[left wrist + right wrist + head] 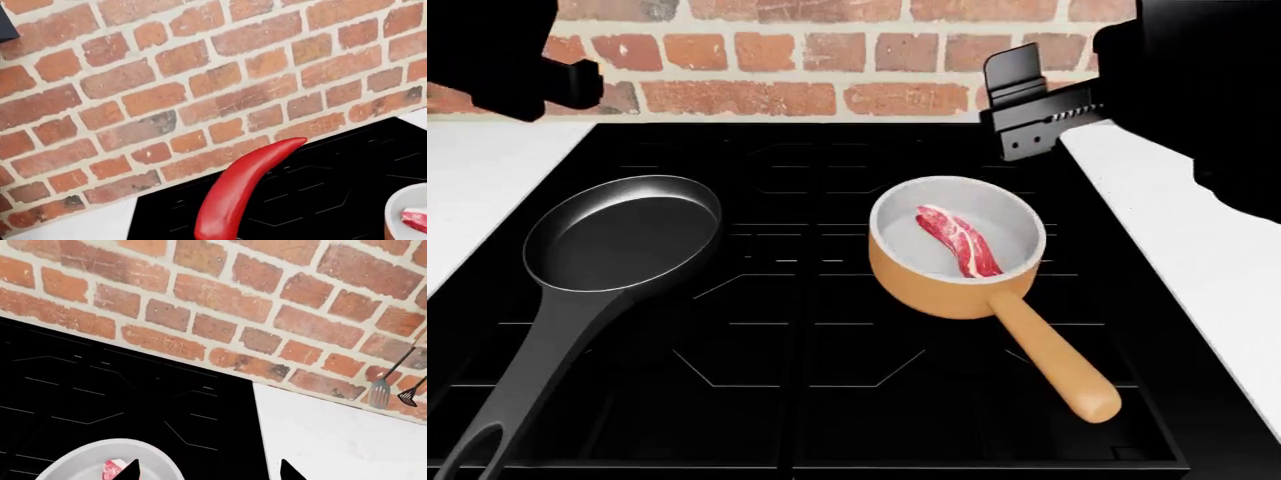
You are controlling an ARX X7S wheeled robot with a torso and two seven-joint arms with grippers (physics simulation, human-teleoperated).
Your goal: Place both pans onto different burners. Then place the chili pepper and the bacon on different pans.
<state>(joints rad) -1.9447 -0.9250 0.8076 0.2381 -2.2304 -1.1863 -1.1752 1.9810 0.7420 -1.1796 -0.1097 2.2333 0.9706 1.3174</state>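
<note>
Your bacon (958,240) lies pink w/ white streaks in orange saucepan (954,278), right burner. Black pan (621,238) on left burner. Chili (239,192), glossy red, clamped in left tool. Right tool (209,471) apart. Black stovetop (814,340), white surface (1194,270) both sides, brick wall (827,40) behind.

No legible text, labels, brands, numbers or signs found in any view; the black stovetop (827,330) carries only faint thin line patterns.

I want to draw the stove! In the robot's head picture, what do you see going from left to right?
White counter → black pan → orange pan with the bacon in it → right tool → white counter on the right.
</note>
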